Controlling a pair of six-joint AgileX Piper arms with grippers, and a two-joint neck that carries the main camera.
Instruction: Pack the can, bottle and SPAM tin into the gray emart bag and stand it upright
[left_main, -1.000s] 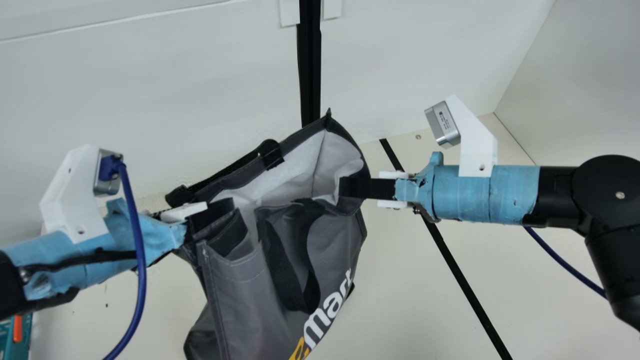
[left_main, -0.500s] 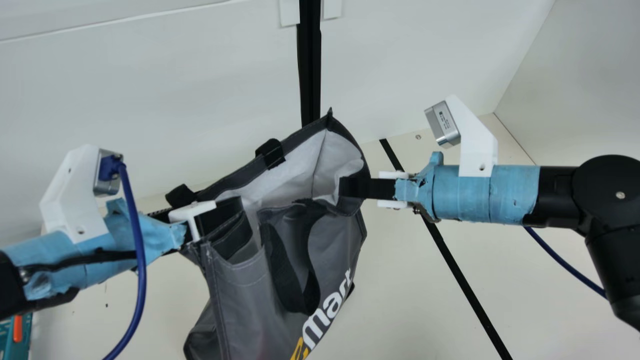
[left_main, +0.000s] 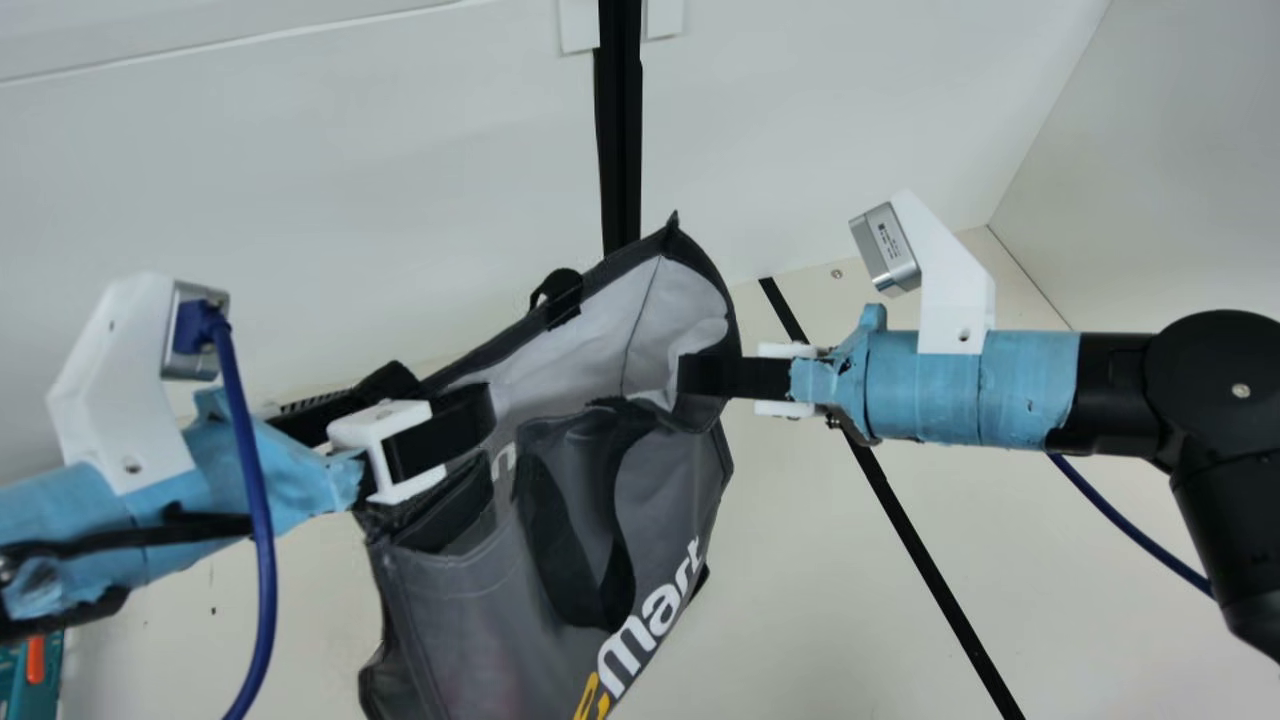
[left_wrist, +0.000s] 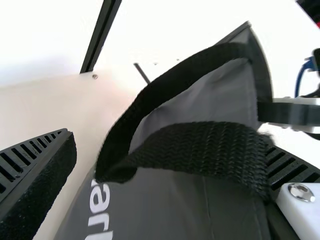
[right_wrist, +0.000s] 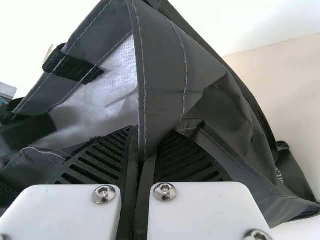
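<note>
The gray emart bag (left_main: 470, 620) hangs tilted between my arms, its mouth gaping and its pale lining showing; its bottom is hidden. At the mouth's left end, my left gripper (left_main: 440, 396) has its fingers spread. In the left wrist view a black handle strap (left_wrist: 200, 147) of the gray bag (left_wrist: 165, 205) crosses between the fingers of my left gripper (left_wrist: 169, 145), lying against one of them. My right gripper (left_main: 706, 376) pinches the rim at the right end. Gray cloth of the bag (right_wrist: 162, 85) runs between the closed fingers of my right gripper (right_wrist: 145, 152) in the right wrist view.
A teal and orange object (left_main: 35, 665) lies at the lower left edge. White walls rise behind and at the right. A blue cable (left_main: 262, 540) hangs from the left wrist camera, and a black strip (left_main: 900, 520) runs along the table (left_main: 820, 600).
My left gripper has opened wider and drawn slightly left. The bag's left end and side pocket have shifted and swung with it. The right arm has kept still.
</note>
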